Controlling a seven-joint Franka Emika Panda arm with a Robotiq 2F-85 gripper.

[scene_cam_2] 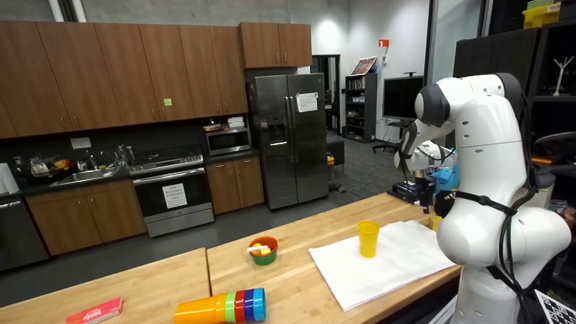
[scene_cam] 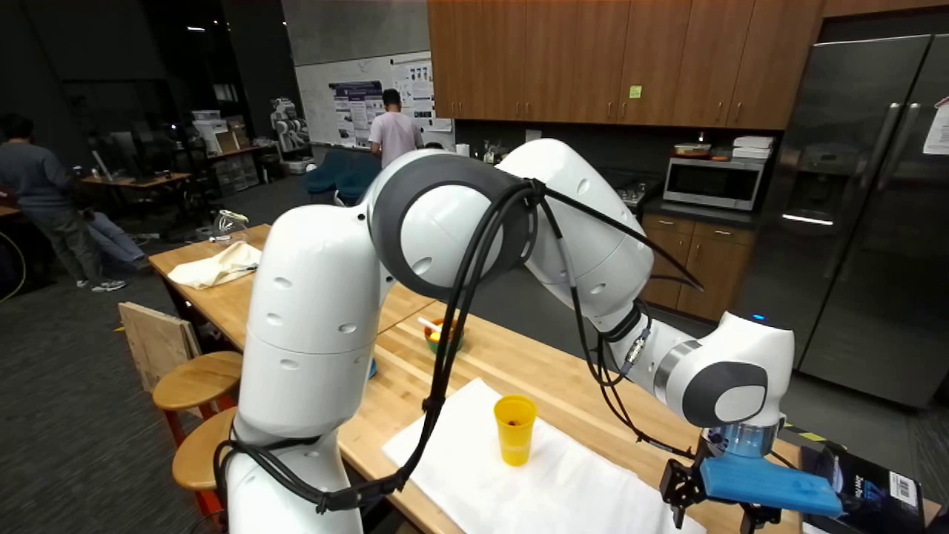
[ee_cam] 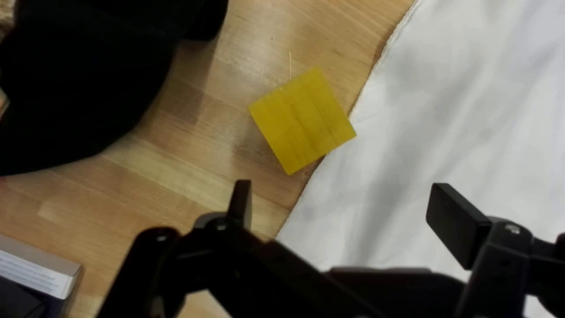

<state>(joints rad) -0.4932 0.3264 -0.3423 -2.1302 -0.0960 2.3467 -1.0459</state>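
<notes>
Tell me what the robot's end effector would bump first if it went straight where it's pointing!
Probably the yellow block, or the white cloth next to it. Both show ahead of the open end effector, but depth is unclear, so I'm not sure which.

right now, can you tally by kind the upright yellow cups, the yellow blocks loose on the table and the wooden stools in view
Upright yellow cup: 1, standing on the white cloth
Yellow block: 1, at the cloth's edge
Wooden stools: 2, one partly hidden
Total: 4
</notes>
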